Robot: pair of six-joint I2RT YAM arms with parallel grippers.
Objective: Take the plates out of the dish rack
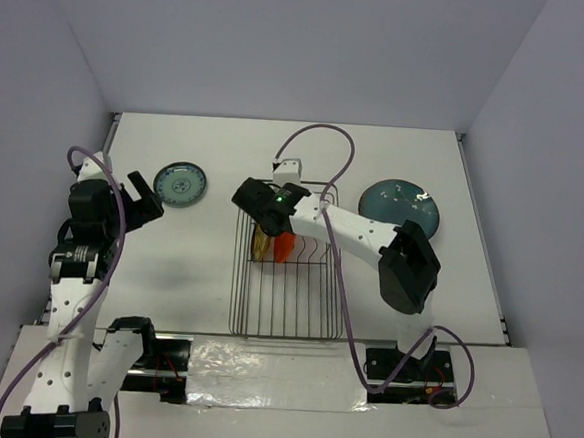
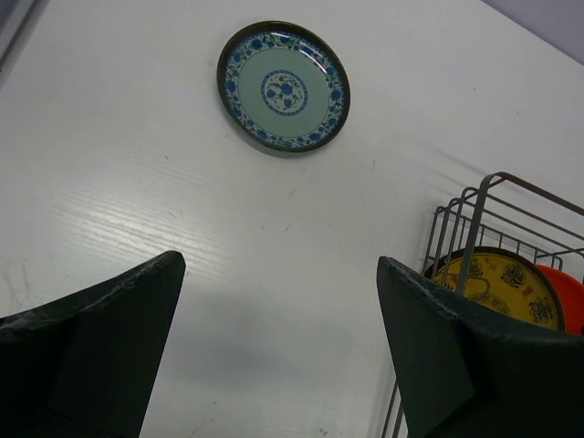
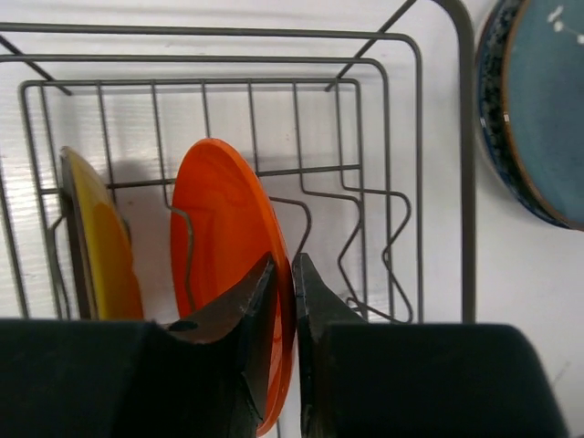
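The wire dish rack (image 1: 285, 314) stands mid-table and also shows in the right wrist view (image 3: 420, 137). An orange-red plate (image 3: 224, 219) and a yellow-amber plate (image 3: 100, 246) stand upright in it, seen from above as the orange-red plate (image 1: 284, 247) and the yellow-amber plate (image 1: 261, 243). My right gripper (image 3: 285, 274) is shut on the orange-red plate's rim. The pale blue patterned plate (image 1: 180, 184) lies flat at left, also in the left wrist view (image 2: 284, 86). The dark teal plate (image 1: 400, 206) lies at right. My left gripper (image 2: 278, 301) is open and empty above the table.
The rack's upright tines (image 3: 365, 228) stand right of the orange plate. The teal plate (image 3: 543, 109) lies just outside the rack's right side. The rack corner (image 2: 484, 219) sits near my left gripper's right finger. Walls enclose the table.
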